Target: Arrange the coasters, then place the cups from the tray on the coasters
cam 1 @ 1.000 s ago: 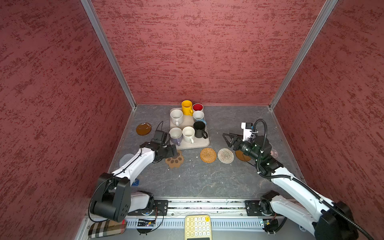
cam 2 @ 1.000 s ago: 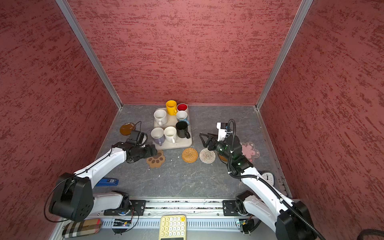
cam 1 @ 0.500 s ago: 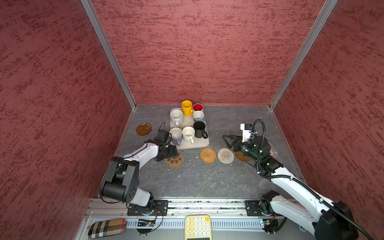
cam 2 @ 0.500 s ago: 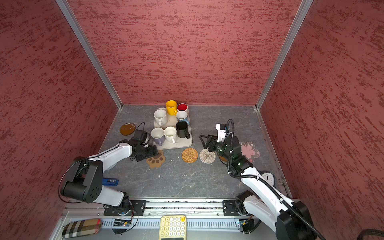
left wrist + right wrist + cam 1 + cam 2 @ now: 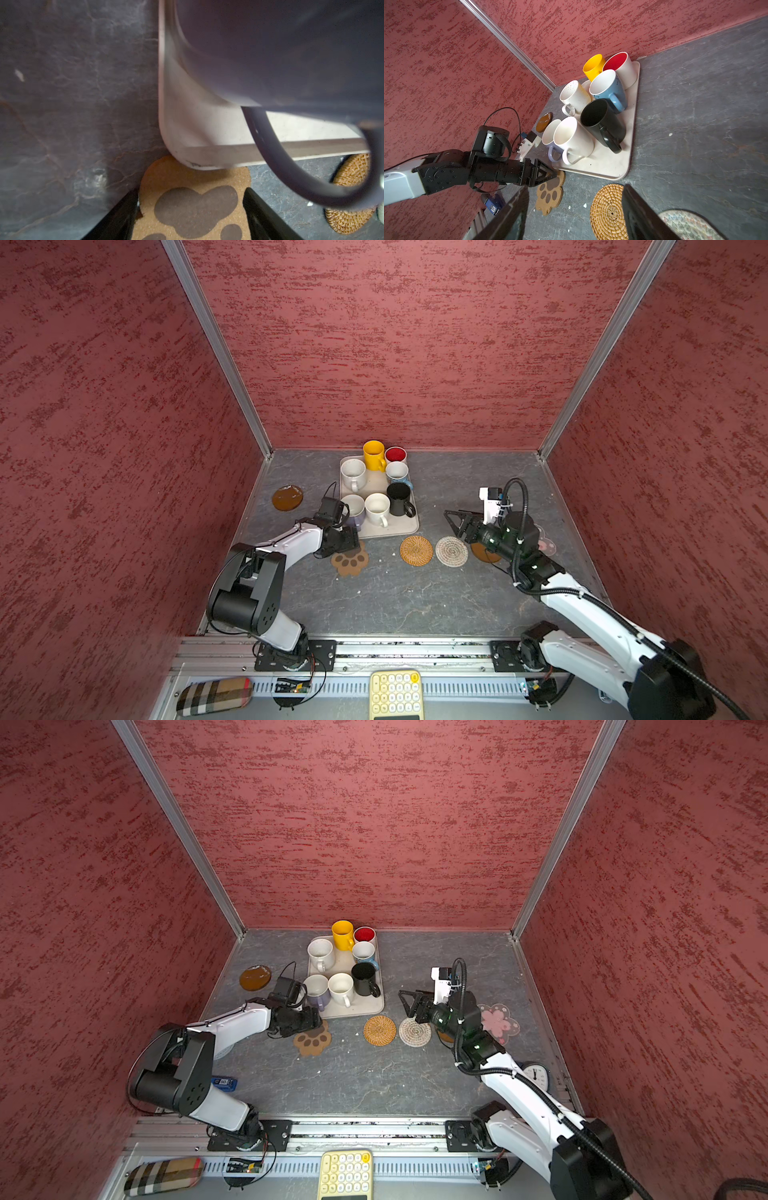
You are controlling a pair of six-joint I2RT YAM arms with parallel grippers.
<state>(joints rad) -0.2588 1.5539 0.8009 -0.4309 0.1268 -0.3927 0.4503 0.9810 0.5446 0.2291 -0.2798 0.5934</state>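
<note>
Left gripper (image 5: 190, 193): low at the tray's near left corner, centre-left in both top views; jaws spread, one finger on each side of the paw coaster.
Paw coaster (image 5: 350, 562): flat on the table, its upper edge at the tray corner.
Right gripper (image 5: 455, 524): centre-right, above the table; jaws apart, nothing between them.
Tray (image 5: 401, 526): mid-frame, carrying all seven cups (image 5: 377, 506); yellow mug (image 5: 373, 455) farthest back, black mug (image 5: 399, 498) at the right edge.
Other coasters: rattan coaster (image 5: 416, 550) and whitish woven coaster (image 5: 451, 551) side by side below the tray; amber disc (image 5: 287, 497) left of it; pink flower coaster (image 5: 498, 1023) beside the right arm.
</note>
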